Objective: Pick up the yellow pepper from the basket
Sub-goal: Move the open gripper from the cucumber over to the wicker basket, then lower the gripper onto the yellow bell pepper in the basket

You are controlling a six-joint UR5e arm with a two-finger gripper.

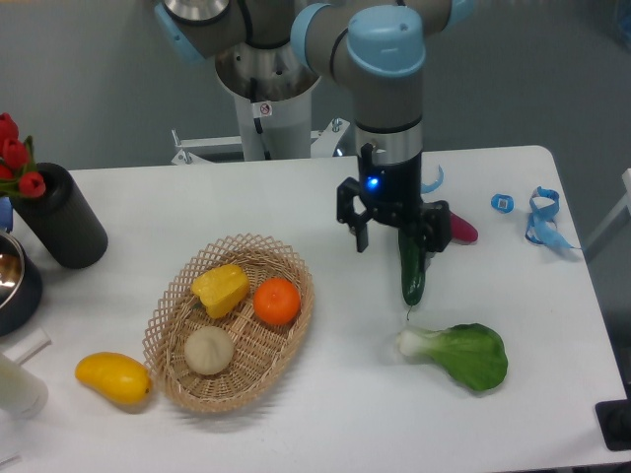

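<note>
The yellow pepper (221, 288) lies in the upper left part of the tan wicker basket (174, 372), beside an orange (277, 301) and above a pale round fruit (209, 350). My gripper (395, 244) hangs open above the table, well to the right of the basket, with nothing between its fingers. One finger (361, 233) points down at the left and the other stands in front of a cucumber (412, 271).
A bok choy (463, 355) lies at the front right, a red-pink thing (461, 229) and blue items (540, 215) at the back right. A yellow mango-like fruit (114, 378) sits left of the basket. A black vase (61, 219) with tulips stands far left.
</note>
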